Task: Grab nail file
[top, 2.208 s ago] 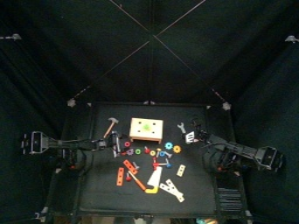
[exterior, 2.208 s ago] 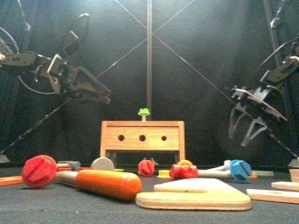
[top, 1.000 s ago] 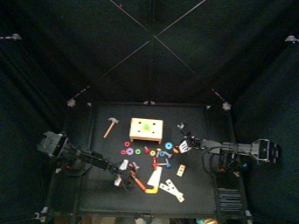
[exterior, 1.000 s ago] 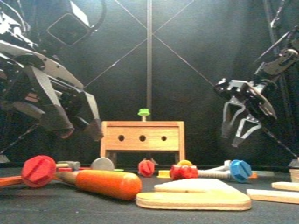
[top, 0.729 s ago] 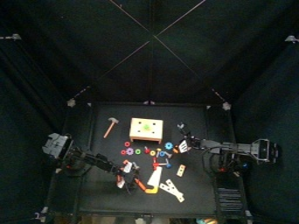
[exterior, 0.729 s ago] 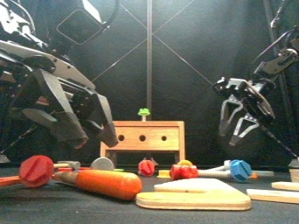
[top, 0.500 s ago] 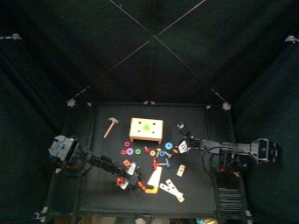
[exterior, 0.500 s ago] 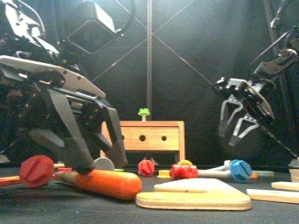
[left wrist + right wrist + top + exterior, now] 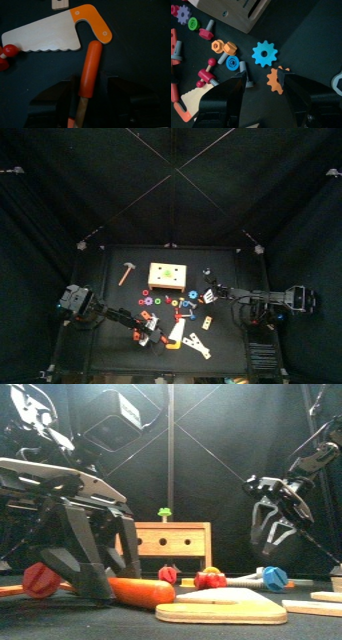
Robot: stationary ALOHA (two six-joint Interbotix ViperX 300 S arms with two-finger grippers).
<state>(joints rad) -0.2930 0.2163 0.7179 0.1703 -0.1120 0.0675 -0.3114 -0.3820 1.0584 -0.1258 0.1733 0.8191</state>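
Observation:
The nail file [image 9: 89, 65] is a long tool with an orange handle, lying on the black table beside a wooden saw [image 9: 53, 32]. My left gripper [image 9: 92, 95] is down over it and open, with one jaw on each side of the handle and a gap on both sides. In the front view the left gripper [image 9: 100, 576] fills the left foreground, and the nail file [image 9: 144, 591] pokes out to its right. My right gripper [image 9: 277, 544] hangs open above the table's right side with nothing in it.
A wooden box [image 9: 163, 541] with holes stands mid-table. Around it lie toy bolts and nuts, a blue gear [image 9: 264, 52] and an orange gear [image 9: 276, 80]. A hammer [image 9: 127, 270] lies at the back left. The saw blade [image 9: 221, 612] lies at the front.
My left arm has come forward and down onto the orange-handled nail file, and its jaws have narrowed a little around it. The right arm has moved a little toward the front.

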